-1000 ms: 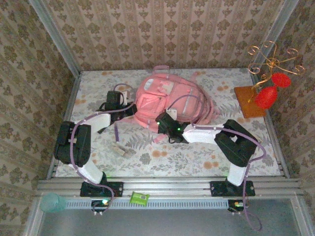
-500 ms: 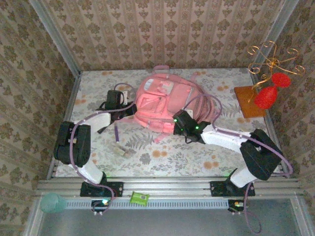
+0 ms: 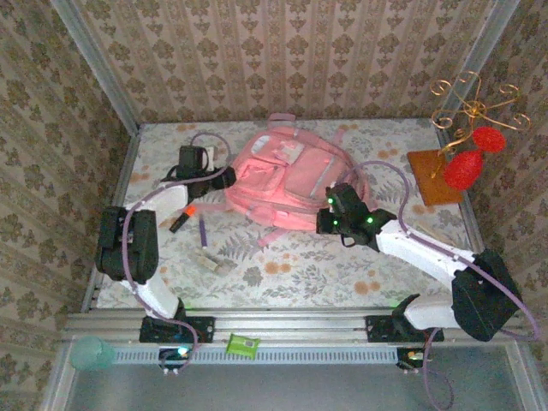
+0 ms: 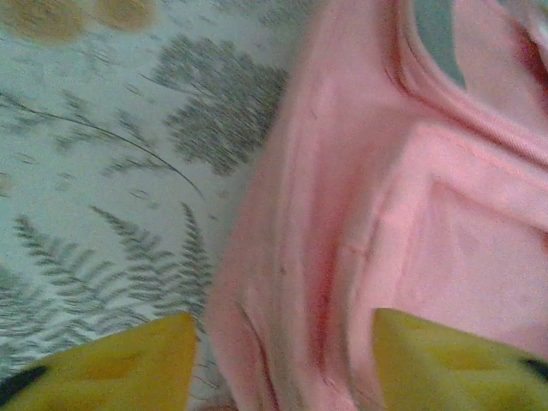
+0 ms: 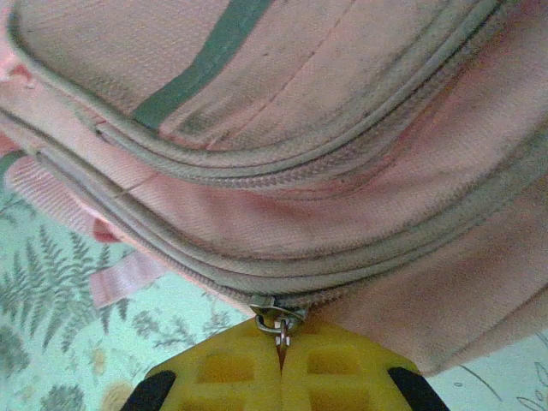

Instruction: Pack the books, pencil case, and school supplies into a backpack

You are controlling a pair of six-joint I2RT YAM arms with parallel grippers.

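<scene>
Pink backpack (image 3: 287,184) lies in the middle of the table (image 3: 342,274). My right gripper (image 5: 280,347) is pinched closed on a zip pull (image 5: 278,325) at its near right edge. My left gripper (image 4: 282,360) stands with fingers apart against its left side. Beside the bag, on the left, lie the marker (image 3: 181,218), the purple pen (image 3: 202,229) and the beige block (image 3: 214,259).

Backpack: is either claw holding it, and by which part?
The right gripper pinches the zipper pull on the backpack. The left gripper is open, gripping nothing.
</scene>
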